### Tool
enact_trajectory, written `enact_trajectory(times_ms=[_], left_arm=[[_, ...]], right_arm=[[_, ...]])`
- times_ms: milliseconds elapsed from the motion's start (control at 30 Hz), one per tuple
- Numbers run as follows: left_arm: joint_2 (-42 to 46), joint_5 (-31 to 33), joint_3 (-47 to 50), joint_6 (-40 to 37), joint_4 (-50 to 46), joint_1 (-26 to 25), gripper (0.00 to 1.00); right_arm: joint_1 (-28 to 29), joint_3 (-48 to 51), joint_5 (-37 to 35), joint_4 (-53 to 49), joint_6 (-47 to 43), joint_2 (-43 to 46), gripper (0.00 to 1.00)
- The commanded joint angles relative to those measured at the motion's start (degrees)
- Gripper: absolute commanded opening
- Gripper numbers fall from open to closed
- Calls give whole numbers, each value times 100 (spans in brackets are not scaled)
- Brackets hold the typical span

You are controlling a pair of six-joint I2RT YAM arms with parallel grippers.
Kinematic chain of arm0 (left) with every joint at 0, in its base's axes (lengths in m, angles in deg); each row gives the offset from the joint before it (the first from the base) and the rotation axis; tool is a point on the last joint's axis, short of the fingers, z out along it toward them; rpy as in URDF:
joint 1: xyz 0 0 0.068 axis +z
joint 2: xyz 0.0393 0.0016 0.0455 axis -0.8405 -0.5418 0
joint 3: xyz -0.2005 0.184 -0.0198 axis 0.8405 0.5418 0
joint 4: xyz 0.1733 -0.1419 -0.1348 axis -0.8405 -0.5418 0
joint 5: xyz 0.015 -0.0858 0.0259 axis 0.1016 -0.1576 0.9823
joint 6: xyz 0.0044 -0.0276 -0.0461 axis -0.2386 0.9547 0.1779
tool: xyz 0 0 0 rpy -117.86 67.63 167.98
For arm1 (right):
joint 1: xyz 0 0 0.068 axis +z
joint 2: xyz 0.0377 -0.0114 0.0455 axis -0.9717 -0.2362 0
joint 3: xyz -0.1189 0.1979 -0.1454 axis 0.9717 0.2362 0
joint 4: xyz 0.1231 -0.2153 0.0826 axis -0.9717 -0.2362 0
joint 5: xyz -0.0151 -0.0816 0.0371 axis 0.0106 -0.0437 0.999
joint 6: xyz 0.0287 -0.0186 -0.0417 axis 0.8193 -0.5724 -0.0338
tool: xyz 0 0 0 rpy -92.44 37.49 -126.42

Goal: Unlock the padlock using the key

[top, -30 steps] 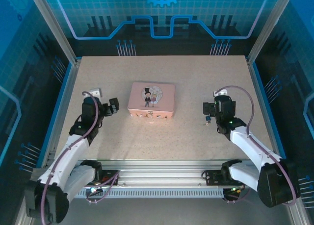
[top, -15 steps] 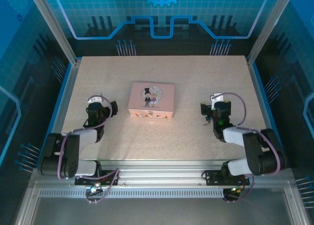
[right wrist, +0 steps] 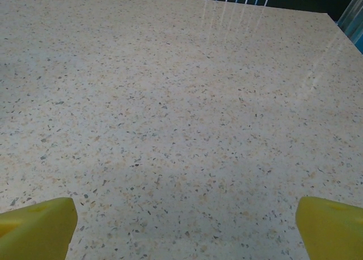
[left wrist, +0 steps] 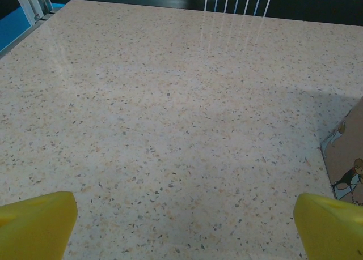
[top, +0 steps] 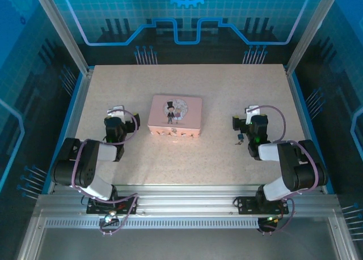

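The padlock point(top: 240, 138), a tiny dark lock with a blue part, lies on the speckled table just left of my right arm's wrist. I cannot make out the key; it is hidden or too small to tell. My right gripper point(top: 248, 123) sits low over the table just beyond the padlock, open, and its yellow fingertips point(right wrist: 37, 226) stand wide apart over bare table, so the right gripper point(right wrist: 184, 229) is empty. My left gripper point(top: 120, 123) is open beside the pink tin. Its fingertips point(left wrist: 34, 223) are wide apart and the left gripper point(left wrist: 181, 226) holds nothing.
A pink rectangular tin point(top: 174, 116) with a cartoon couple stands mid-table; its corner point(left wrist: 346, 152) shows at the right of the left wrist view. Metal frame rails point(top: 79, 101) border the table on both sides. Both arms are folded back near their bases.
Both arms have folded down and back toward their bases, while the grippers came down low over the table and stayed open. The padlock and the tin have not moved.
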Motion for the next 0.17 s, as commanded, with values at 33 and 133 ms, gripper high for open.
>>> enact_trajectory(times_ms=[33, 133], left_arm=[[-26, 170, -71, -145, 196, -43, 99], [-50, 140, -48, -283, 293, -147, 99]], right_arm=[[-97, -167, 223, 46, 79, 2, 100], [-75, -144, 201, 83, 58, 10, 100]])
